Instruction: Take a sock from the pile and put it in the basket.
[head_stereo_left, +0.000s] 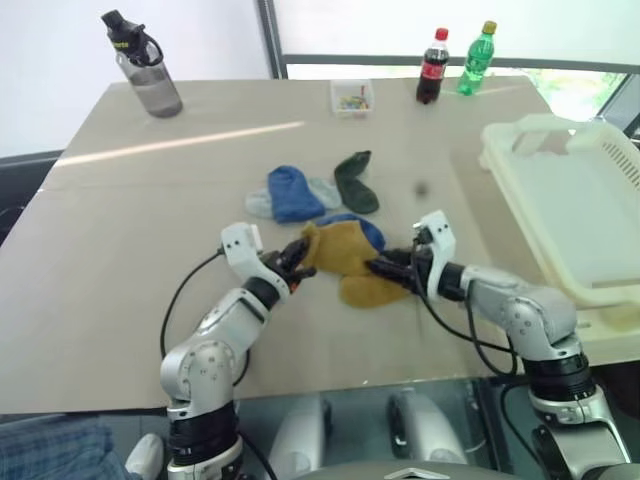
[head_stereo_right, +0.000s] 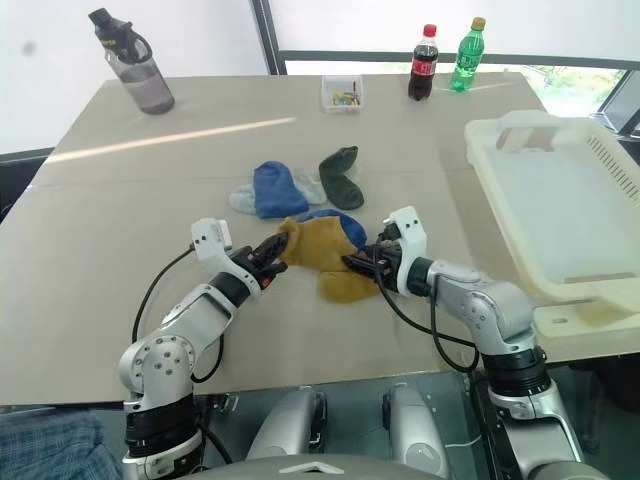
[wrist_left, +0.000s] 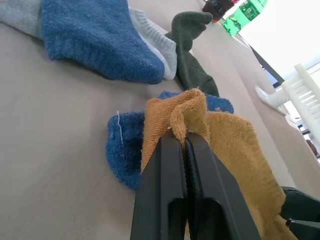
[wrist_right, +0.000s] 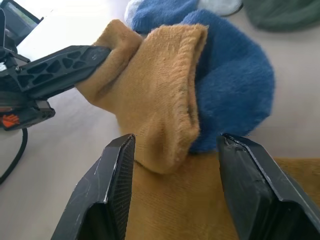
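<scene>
Progress: early | my left gripper (head_stereo_left: 293, 262) pinches mustard sock (head_stereo_left: 345, 255) at the pile (head_stereo_left: 318, 195) | my right gripper (wrist_right: 172, 165) gapes, holding nothing | basket (head_stereo_left: 590, 215) awaits

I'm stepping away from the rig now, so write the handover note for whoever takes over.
Left gripper: shut on the edge of a mustard yellow knitted sock, pinching a fold of it just above the beige table.
Right gripper: open, fingers either side of the same sock's hanging end, not closed on it.
Pile: blue, pale grey and dark green socks behind; another blue one under the yellow sock.
Large white slotted plastic basket at the table's right edge holds no sock.
Done: sock picked. Left: carry it to the basket and release.
</scene>
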